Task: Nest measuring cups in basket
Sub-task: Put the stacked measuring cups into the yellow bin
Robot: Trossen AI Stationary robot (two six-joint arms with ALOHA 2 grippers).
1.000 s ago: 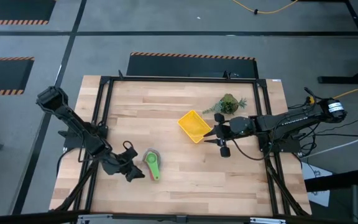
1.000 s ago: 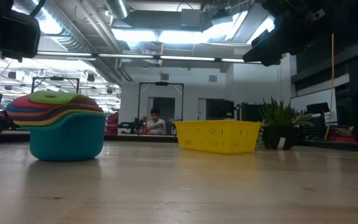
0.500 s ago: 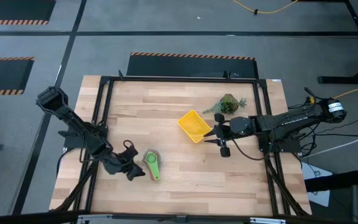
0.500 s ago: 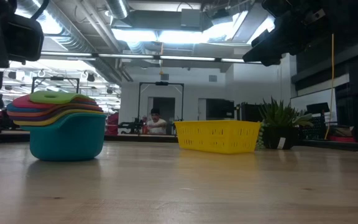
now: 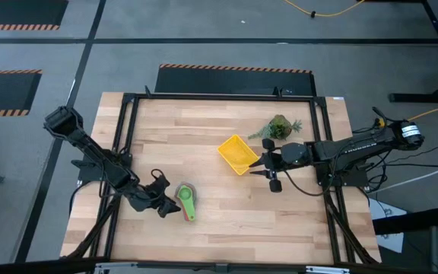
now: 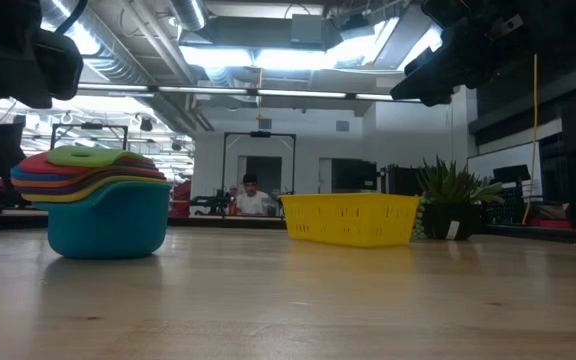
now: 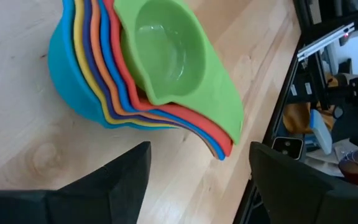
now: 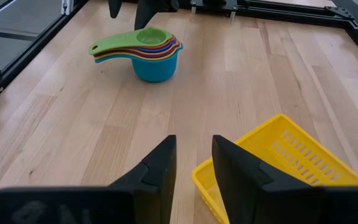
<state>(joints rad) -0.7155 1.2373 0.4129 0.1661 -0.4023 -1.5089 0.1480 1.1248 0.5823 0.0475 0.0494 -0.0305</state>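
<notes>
The measuring cups (image 5: 185, 202) stand nested in one stack on the table at the near left, green on top. The big light-blue cup (image 6: 103, 225) at the bottom rests on its base. Their flat handles (image 7: 219, 127) fan out to one side. My left gripper (image 7: 201, 180) is open just left of the stack (image 7: 135, 68), fingers wide apart, touching nothing. The yellow basket (image 5: 236, 154) sits mid-table to the right, holding nothing. My right gripper (image 8: 194, 162) hovers open over the basket's right corner (image 8: 229, 180), nothing between its fingers.
A potted green plant (image 5: 280, 127) stands just beyond the basket on its far right. Black frame rails (image 5: 128, 144) run along the table's edges. Bare wood lies between the stack and the basket (image 8: 216, 87). A person (image 6: 251, 195) sits in the room far behind.
My left gripper has swung a little toward the stack of cups. The stack, the basket and my right gripper have kept still.
</notes>
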